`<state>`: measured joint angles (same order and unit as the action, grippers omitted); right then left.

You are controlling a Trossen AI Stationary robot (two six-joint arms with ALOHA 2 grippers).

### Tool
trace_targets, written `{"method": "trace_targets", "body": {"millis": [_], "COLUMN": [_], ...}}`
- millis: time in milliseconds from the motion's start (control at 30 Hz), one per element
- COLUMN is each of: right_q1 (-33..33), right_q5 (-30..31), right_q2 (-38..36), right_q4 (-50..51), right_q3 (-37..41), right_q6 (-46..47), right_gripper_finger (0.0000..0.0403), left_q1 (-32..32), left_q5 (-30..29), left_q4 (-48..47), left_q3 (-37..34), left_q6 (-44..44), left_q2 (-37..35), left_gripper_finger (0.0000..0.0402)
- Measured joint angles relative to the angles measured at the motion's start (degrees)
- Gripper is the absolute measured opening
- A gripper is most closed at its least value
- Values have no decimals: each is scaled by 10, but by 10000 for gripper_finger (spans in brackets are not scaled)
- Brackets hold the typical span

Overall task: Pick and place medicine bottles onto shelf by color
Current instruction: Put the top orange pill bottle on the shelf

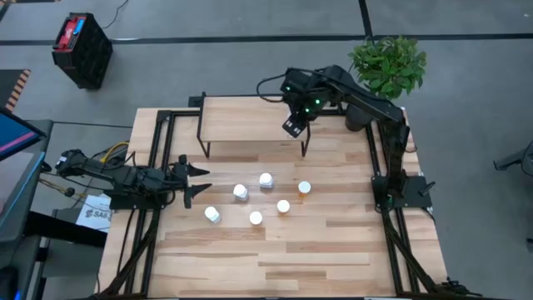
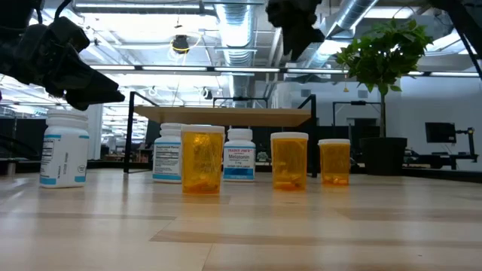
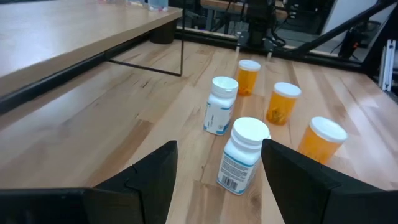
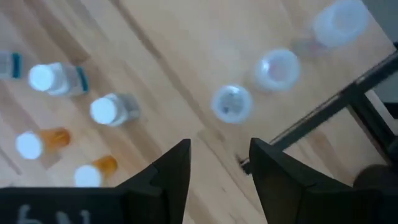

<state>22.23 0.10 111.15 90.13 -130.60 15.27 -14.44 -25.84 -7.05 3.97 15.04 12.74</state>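
Three white bottles (image 1: pixel 240 192) (image 1: pixel 266 179) (image 1: pixel 212 214) and three orange bottles (image 1: pixel 255 218) (image 1: pixel 283 206) (image 1: pixel 304 187) stand upright on the table. Three clear bluish bottles (image 4: pixel 232 102) (image 4: pixel 278 67) (image 4: pixel 339 22) stand on the shelf (image 1: pixel 241 121). My left gripper (image 1: pixel 198 182) is open and low at the table's left. It points toward the middle white bottle, which stands well beyond its fingertips. My right gripper (image 1: pixel 293 127) is open and empty above the shelf's right end, pointing down; it also shows in the right wrist view (image 4: pixel 219 168).
A potted plant (image 1: pixel 387 62) stands past the table's far right corner. The shelf's black legs (image 1: pixel 203 137) stand on the table's far part. The bottles cluster in mid-table. Bare wood lies along the near edge (image 1: pixel 275 267).
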Motion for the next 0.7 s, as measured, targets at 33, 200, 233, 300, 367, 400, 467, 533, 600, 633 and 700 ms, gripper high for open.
{"method": "trace_targets", "body": {"millis": [33, 200, 233, 300, 367, 400, 467, 533, 600, 633, 700], "right_q1": [-10, -61, -72, -97, -117, -127, -147, -167, -190, -201, -224], "right_q5": [-2, -33, -33, -32, -32, -32, -21, 12, 50, 64, 78], "right_q2": [-3, -35, -44, -60, -91, -108, -149, -196, -246, -272, -318], "right_q4": [-3, -2, -1, -1, -3, -1, -2, -4, -19, -36, -88], "right_q3": [0, 7, 14, 27, 59, 78, 128, 194, 270, 308, 390], "right_q6": [-1, -56, -66, -77, -81, -80, -67, -45, -17, 4, 50], "right_gripper_finger": [181, 175, 174, 170, 166, 164, 159, 153, 148, 145, 140], "left_q1": [0, 0, 0, 0, 0, 0, 0, 0, 0, 0, 0], "left_q5": [0, 0, 0, 0, 0, 0, 0, 0, 1, 1, 3], "left_q4": [0, 3, 3, 3, 3, 3, 3, 3, 3, 3, 3], "left_q3": [0, 0, 0, 0, 0, 0, 0, 0, 0, 0, 0], "left_q6": [8, 18, 18, 17, 25, 27, 28, 28, 28, 28, 29], "left_q2": [0, 0, 0, 0, 0, 0, 0, 0, 0, 0, 0], "left_gripper_finger": [222, 222, 222, 222, 222, 222, 222, 222, 222, 222, 222]}}
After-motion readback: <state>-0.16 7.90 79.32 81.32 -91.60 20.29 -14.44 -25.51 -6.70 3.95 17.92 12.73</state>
